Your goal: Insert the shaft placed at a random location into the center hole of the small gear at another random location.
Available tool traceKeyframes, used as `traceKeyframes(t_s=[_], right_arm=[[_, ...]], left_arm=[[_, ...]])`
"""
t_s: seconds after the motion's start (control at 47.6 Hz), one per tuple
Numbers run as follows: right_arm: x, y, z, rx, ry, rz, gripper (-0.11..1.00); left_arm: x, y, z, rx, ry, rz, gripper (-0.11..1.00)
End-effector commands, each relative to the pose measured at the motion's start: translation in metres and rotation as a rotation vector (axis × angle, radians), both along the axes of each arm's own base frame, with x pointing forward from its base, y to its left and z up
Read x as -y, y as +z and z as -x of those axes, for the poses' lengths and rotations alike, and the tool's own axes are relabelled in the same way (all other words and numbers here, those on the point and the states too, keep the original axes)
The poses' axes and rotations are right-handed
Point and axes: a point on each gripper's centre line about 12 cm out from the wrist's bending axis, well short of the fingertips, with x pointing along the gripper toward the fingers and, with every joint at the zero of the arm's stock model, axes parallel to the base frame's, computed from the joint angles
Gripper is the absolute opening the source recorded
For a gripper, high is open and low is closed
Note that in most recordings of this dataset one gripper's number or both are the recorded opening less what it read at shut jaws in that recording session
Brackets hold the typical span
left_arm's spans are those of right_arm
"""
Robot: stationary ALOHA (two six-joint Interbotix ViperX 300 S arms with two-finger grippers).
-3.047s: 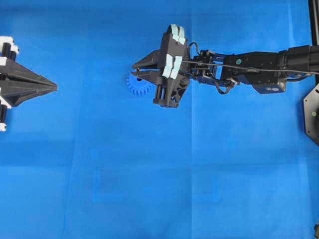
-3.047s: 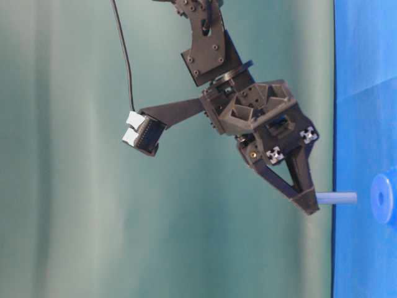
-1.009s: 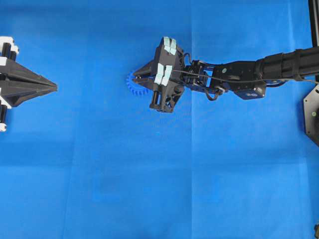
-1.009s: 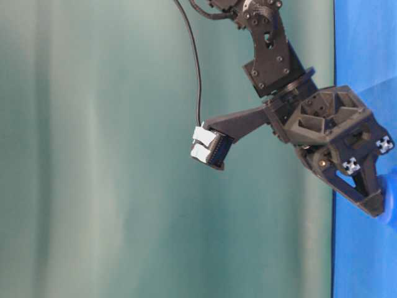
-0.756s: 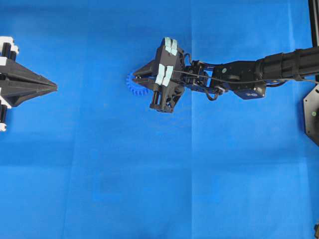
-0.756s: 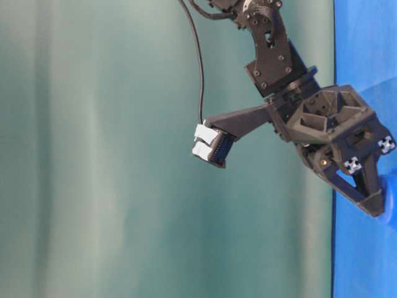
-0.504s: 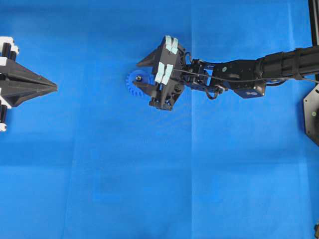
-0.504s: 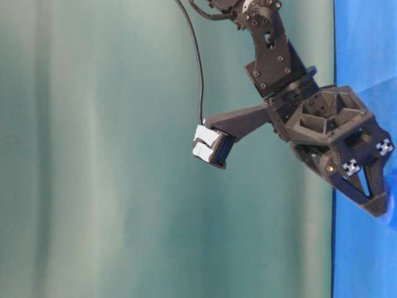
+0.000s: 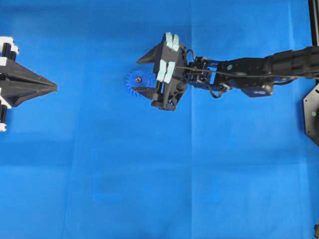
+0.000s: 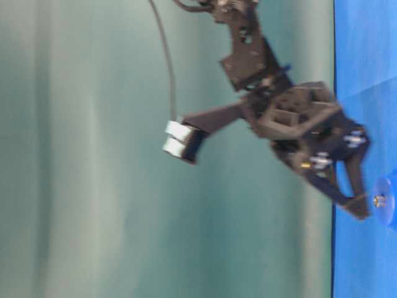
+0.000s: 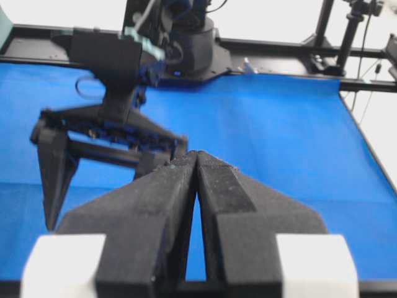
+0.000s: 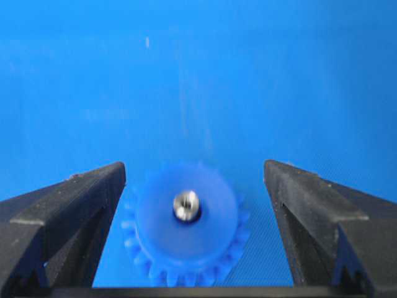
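A: Fingertips (image 12: 74, 205) of the right gripper (image 12: 193, 214) are seen spread wide in the right wrist view, one on each side, with nothing held between them.

B: And what is found in the gap?

A: The small gear (image 12: 186, 226) is seen lying flat between the two jaws, touched by neither. At the middle of its raised hub the shaft (image 12: 186, 203) is seen end-on as a shiny dot, seated in the center hole (image 12: 186, 211).

B: Is that confirmed from elsewhere?

A: In the table-level view the silvery tip is seen standing just proud of the hub, with the lower jaw tip just beside it. That picture is blurred, so contact cannot be ruled out there. From overhead the metal dot is seen at the gear's middle, just ahead of the opened jaws.

B: Which step is judged to be in hand?

A: The insertion is judged done and the release made; what is left is the retreat. A straight withdrawal along the shaft's axis is called for, with the jaws kept wide, so that neither the gear's teeth nor the pin are caught and dragged.

B: How deep the pin is seated?

A: That cannot be told from these views.

B: And farther off?

A: The left gripper (image 9: 47, 87) is found well apart from the gear, at the far side of the blue surface (image 9: 149, 189). Its jaws are pressed together with nothing between them, and no part in the work is suggested.
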Motion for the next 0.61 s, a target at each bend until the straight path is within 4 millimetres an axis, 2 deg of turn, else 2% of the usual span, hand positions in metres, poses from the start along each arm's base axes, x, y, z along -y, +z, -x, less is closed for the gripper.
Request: traceKeyframes(t_s=[0.0, 0.231, 0.588], right_arm=[[-0.001, 0.038, 0.002, 0.081, 0.008, 0.023, 0.82], [-0.003, 0.075, 0.011, 0.127, 0.025, 0.056, 0.82], [-0.004, 0.077, 0.017, 0.117, 0.027, 0.051, 0.81]], left_arm=[[-0.001, 0.004, -0.001, 0.011, 0.003, 0.003, 0.0], [-0.001, 0.004, -0.001, 0.012, 0.003, 0.002, 0.0], [0.0, 0.004, -0.001, 0.012, 0.001, 0.002, 0.0]])
